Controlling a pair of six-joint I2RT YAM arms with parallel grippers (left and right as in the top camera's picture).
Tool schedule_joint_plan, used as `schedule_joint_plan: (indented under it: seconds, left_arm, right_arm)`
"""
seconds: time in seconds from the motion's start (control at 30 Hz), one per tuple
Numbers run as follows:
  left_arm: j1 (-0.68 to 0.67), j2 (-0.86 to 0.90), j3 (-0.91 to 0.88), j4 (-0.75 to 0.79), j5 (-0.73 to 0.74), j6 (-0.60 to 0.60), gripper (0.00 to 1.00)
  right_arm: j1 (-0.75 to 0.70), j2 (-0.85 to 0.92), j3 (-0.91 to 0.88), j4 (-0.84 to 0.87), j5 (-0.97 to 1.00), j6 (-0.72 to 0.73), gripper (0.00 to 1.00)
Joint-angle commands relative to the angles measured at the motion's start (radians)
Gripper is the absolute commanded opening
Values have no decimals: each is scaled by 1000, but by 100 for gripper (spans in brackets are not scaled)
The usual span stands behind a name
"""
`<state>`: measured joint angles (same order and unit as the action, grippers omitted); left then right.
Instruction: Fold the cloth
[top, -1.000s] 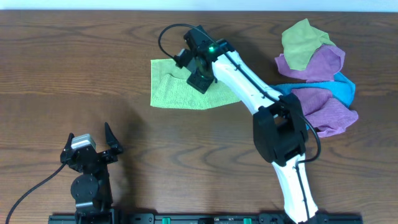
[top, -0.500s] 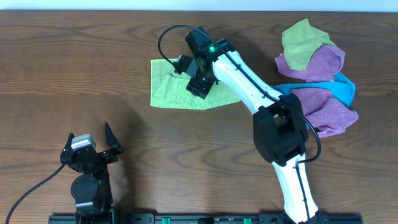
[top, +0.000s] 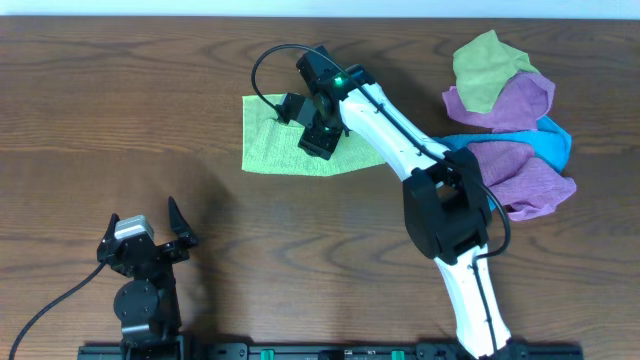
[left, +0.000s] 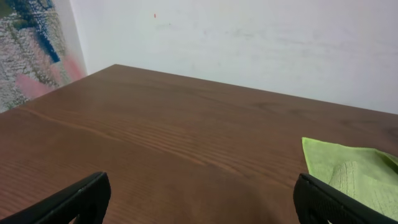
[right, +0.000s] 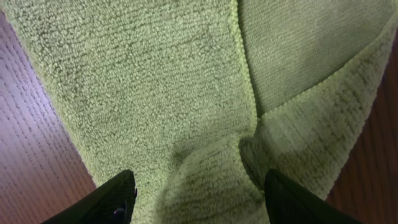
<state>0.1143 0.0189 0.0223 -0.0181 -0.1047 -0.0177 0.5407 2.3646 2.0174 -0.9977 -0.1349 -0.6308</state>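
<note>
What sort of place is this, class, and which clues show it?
Probably an indoor robotics test bench: the left arm and right arm mounted at a wooden table, a lime-green cloth laid out near a pile of other cloths, and a plain white wall behind.

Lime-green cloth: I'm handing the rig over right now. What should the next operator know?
Left gripper: open, empty, at the near left of the table, away from the cloth.
Right gripper: jaws apart, down on the cloth, astride a raised pleat; no firm pinch visible.
Cloth: far middle of the table, one flap lying over another layer, rumpled under the gripper.
Done: a partial fold at most.
Left: flatten it and finish a neat fold. Leave the pile of other cloths alone.
</note>
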Motion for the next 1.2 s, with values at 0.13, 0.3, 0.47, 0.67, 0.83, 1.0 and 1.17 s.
schedule_joint_plan:
  seconds: [0.13,0.3,0.47,0.67,0.83,1.0,1.17]
  left_arm:
    - [4,-1,-18,-45,-28,18,95]
    - [4,-1,-18,-45,-29,18,95]
    - [4,-1,-18,-45,-29,18,95]
    - [4,-1,-18,-45,-29,18,96]
    - [4,-1,-18,-45,-29,18,95]
    - [4,-1,-18,-45,-29,18,96]
    - [4,-1,-18,-45,-29,18,95]
  right_arm:
    - [-5,11,-6,-20,-46,-21,46]
    - [-3,11,-6,-39,-28,17,9]
    - [9,8,3,-87,2,92,1]
    - [55,-6,65,-236,3,209,1]
    - [119,-23,97,-387,3,279,8]
    - [193,-27,96,-552,-23,365,15]
    - [273,-27,95,-702,-1,361,95]
